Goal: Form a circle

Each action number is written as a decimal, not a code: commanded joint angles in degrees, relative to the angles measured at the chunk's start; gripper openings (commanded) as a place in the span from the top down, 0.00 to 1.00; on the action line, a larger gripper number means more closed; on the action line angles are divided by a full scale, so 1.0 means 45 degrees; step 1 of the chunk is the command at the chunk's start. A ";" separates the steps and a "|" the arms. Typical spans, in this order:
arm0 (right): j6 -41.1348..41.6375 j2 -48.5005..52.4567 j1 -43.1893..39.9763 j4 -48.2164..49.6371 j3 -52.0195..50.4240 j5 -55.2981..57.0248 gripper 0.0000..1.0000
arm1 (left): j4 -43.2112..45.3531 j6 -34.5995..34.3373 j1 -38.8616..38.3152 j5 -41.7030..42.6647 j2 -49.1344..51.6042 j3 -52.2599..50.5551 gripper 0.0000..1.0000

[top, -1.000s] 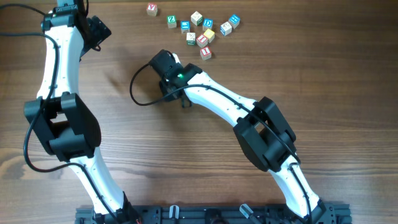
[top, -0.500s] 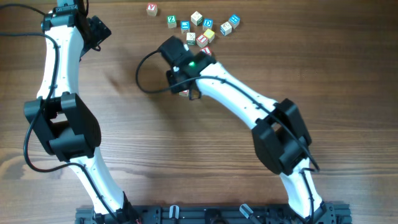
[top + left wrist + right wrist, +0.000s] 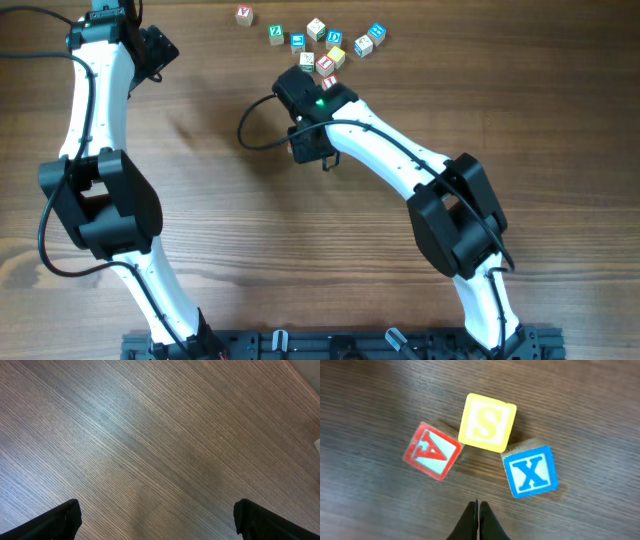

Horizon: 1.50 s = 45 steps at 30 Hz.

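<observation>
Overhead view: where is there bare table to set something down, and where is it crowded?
Free: the wide table patch between the left arm and right arm, and the stretch outside the right arm. Crowded: top centre, where the letter cubes scatter and the shut right gripper sits close behind three.

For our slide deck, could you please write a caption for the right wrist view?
Shut right gripper pointing at three letter cubes, red A, yellow S and blue X, on the wooden table.
</observation>
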 commanded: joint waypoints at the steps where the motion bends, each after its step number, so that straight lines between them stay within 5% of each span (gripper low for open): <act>1: -0.0374 -0.0107 0.0044 0.0593 -0.0437 -0.0063 0.96 | -0.0010 0.0063 0.0024 -0.0160 -0.0044 0.0126 0.00; 45: -0.0903 -0.0102 0.0044 0.2696 -0.1248 -0.0316 0.95 | -0.0010 0.0063 0.0024 -0.0160 -0.0044 0.0126 0.00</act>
